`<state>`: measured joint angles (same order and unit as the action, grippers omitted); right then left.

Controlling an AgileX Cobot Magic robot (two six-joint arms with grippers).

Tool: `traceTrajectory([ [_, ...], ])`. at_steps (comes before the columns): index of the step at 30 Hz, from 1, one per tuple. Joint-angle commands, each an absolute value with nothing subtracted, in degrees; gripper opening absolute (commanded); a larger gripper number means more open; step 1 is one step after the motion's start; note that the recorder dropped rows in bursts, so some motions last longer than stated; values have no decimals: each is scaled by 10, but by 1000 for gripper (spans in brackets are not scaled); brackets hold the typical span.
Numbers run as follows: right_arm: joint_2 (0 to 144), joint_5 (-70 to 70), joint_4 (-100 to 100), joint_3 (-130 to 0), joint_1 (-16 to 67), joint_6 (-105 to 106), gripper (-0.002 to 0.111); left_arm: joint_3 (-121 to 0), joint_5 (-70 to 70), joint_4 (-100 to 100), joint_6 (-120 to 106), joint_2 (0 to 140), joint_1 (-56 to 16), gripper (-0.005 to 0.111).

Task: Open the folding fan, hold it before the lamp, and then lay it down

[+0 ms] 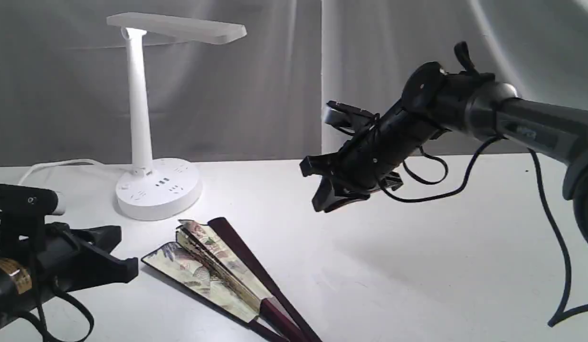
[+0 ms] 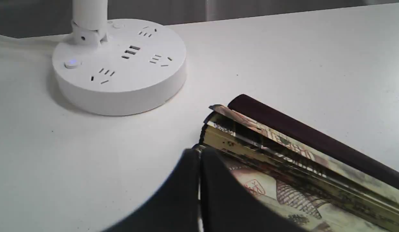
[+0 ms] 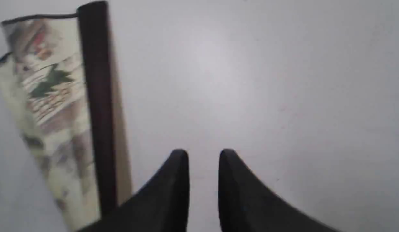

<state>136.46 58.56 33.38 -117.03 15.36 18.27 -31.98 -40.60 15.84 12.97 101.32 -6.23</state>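
Note:
The folding fan [image 1: 213, 266] lies on the white table [image 1: 417, 266], only partly spread, with its painted cream leaf up and a maroon guard [image 2: 315, 138] on its far side. The white lamp [image 1: 139, 109] stands behind it on a round socket base [image 2: 122, 64]. My left gripper [image 1: 125, 254] is low at the fan's left; in the left wrist view its fingers [image 2: 218, 193] are pressed together, shut and empty, in front of the fan's leaf [image 2: 283, 151]. My right gripper [image 1: 313, 187] hangs in the air right of the fan [image 3: 57, 96], narrowly open and empty [image 3: 203, 154].
The lamp's white cord [image 1: 52, 166] runs off to the left along the table's back edge. A grey curtain [image 1: 275, 95] closes the back. Black cables [image 1: 465, 185] dangle from the right arm.

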Motion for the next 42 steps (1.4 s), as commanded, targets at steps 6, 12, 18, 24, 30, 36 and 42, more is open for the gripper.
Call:
traceTrajectory([
  [6, 1386, 671, 563, -1168, 148, 431, 0, -324, -415, 158, 135, 1013, -63, 0],
  [12, 1415, 647, 731, -1168, 148, 529, 0, -324, -415, 158, 136, 1013, -63, 0],
  [18, 1449, 671, 814, -1168, 153, 599, 0, -324, -415, 158, 136, 1013, -63, 0],
  [24, 1476, 700, 818, -1168, 154, 603, 0, -324, -415, 158, 136, 1013, -63, 0],
  [30, 1488, 700, 794, -1168, 154, 603, 0, -324, -415, 158, 136, 1013, -63, 0],
  [36, 1489, 700, 794, -1168, 154, 603, 0, -324, -415, 158, 146, 1013, -63, 0],
  [42, 1489, 700, 794, -1168, 154, 623, 0, -324, -415, 158, 146, 1013, -63, 0],
])
